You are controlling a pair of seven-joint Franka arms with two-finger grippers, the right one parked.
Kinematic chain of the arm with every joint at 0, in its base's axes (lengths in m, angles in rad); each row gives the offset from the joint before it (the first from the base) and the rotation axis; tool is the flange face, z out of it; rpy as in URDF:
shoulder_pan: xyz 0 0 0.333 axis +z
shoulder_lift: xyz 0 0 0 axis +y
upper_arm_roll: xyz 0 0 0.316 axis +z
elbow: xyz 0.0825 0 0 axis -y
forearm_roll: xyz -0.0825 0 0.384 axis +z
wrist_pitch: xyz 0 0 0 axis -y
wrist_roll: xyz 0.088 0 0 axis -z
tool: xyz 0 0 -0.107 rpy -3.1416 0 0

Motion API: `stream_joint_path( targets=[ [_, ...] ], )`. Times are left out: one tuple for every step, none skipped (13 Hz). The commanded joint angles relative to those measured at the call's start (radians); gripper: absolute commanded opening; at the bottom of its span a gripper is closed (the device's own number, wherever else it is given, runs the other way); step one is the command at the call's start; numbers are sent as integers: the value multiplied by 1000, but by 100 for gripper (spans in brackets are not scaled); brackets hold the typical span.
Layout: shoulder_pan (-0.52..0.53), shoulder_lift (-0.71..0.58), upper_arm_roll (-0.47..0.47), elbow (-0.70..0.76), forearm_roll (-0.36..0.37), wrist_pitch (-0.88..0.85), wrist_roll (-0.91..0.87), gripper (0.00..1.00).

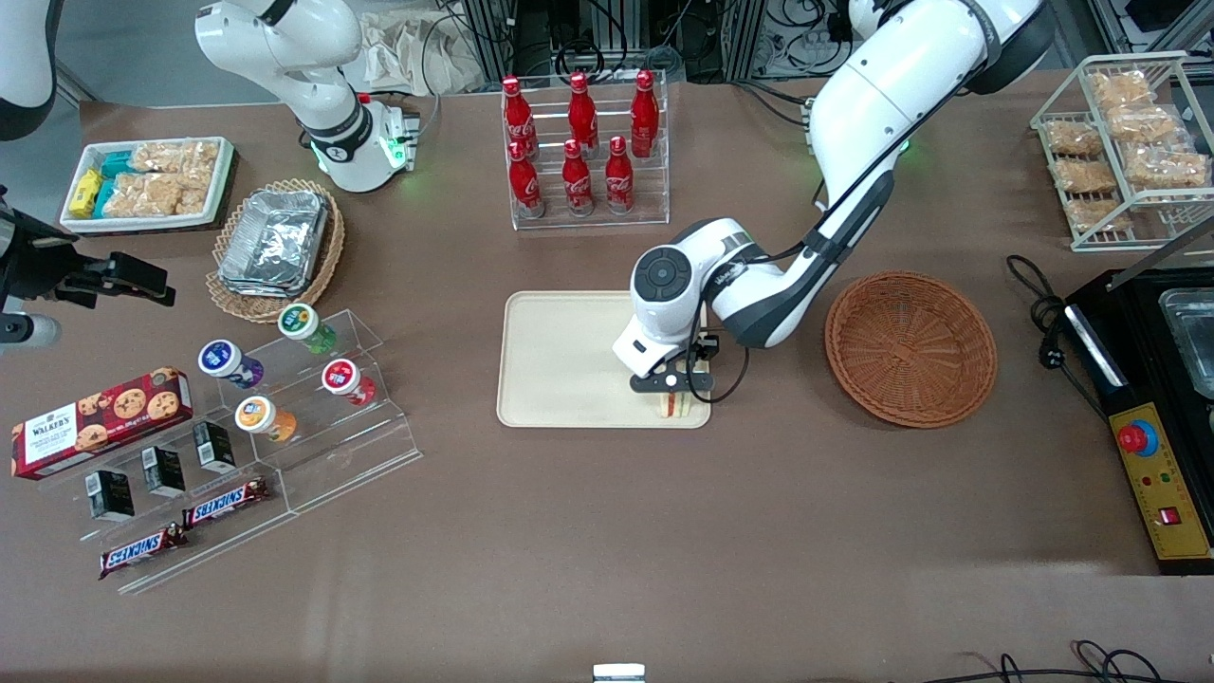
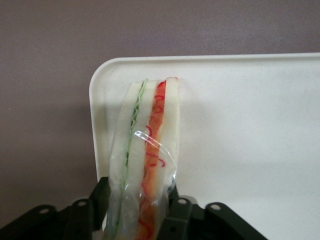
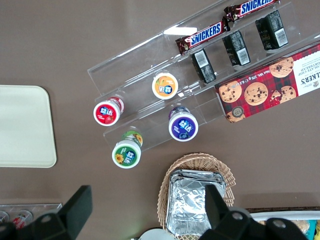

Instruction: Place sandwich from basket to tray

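Observation:
My left gripper (image 1: 672,394) is over the near corner of the cream-beige tray (image 1: 560,360), the corner toward the reddish-brown basket (image 1: 910,346). It is shut on the sandwich (image 1: 671,406). In the left wrist view the plastic-wrapped sandwich (image 2: 145,150) stands on edge between the black fingers (image 2: 182,212), white bread with green and orange-red filling showing, over the tray's rounded corner (image 2: 107,70). I cannot tell whether the sandwich touches the tray. The basket is empty and lies beside the tray toward the working arm's end.
A clear rack of red cola bottles (image 1: 580,147) stands farther from the front camera than the tray. A tan basket with foil containers (image 1: 275,247), yoghurt cups (image 1: 285,370) on a clear stand and snack boxes lie toward the parked arm's end. A black machine (image 1: 1152,398) sits beside the basket.

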Motion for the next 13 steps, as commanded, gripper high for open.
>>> stream_joint_path(
  targets=[
    [-11,9,4,29,23,-5,-26,100],
    [-7,1,4,30,23,-5,-26,100],
    [-5,-22,4,44,19,-17,-27,100],
    [-2,-60,4,59,11,-67,-26,100],
    [-1,-92,2,93,8,-147,-24,100],
    [-1,-117,2,140,-10,-261,-27,100],
    [1,-150,5,192,-41,-373,-18,100],
    [51,-181,2,234,-72,-450,-6,100],
    [103,-228,-4,253,-120,-468,-3,100],
    [120,-287,7,254,-179,-467,15,100],
    [140,-340,43,245,-213,-476,70,100],
    [140,-396,97,234,-234,-497,150,100],
    [140,-440,156,219,-274,-526,230,100]
  ],
)
